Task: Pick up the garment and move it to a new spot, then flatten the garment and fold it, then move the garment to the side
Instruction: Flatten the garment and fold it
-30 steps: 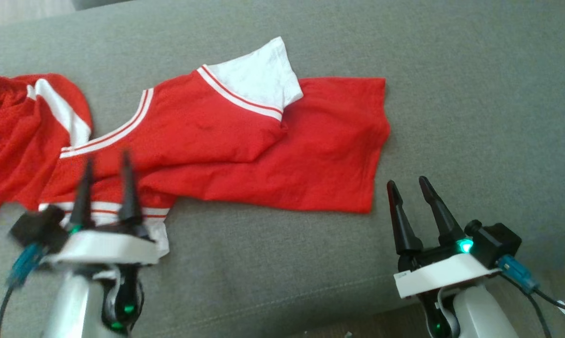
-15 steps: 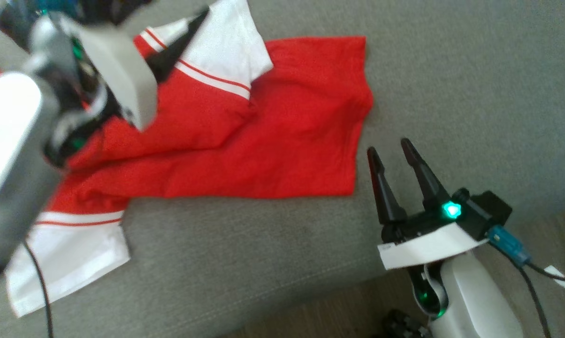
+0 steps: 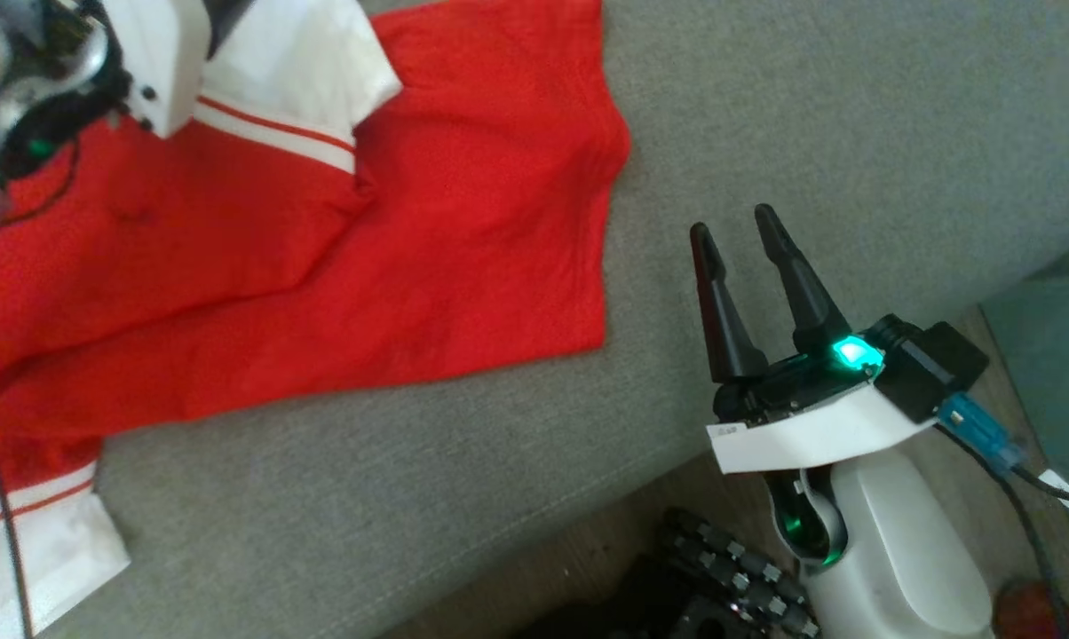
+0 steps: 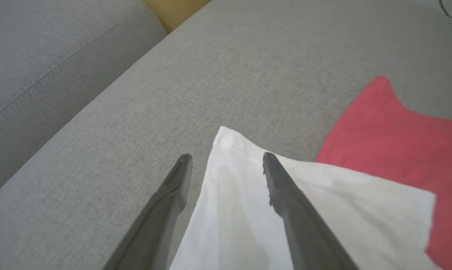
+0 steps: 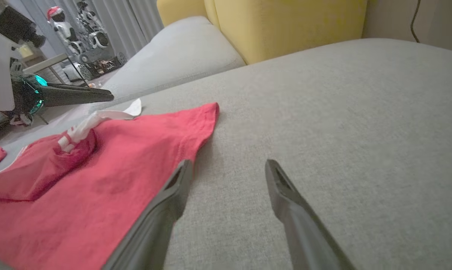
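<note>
Left claw [image 4: 226, 155] and right claw [image 3: 732, 220] gape wide near the creased red garment [image 3: 463, 222] with white sleeves.

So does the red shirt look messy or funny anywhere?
Yes. The shirt lies rumpled on the sofa, not flat: one part is folded over the rest, and one white sleeve flops across the red cloth. Nothing looks torn.
</note>
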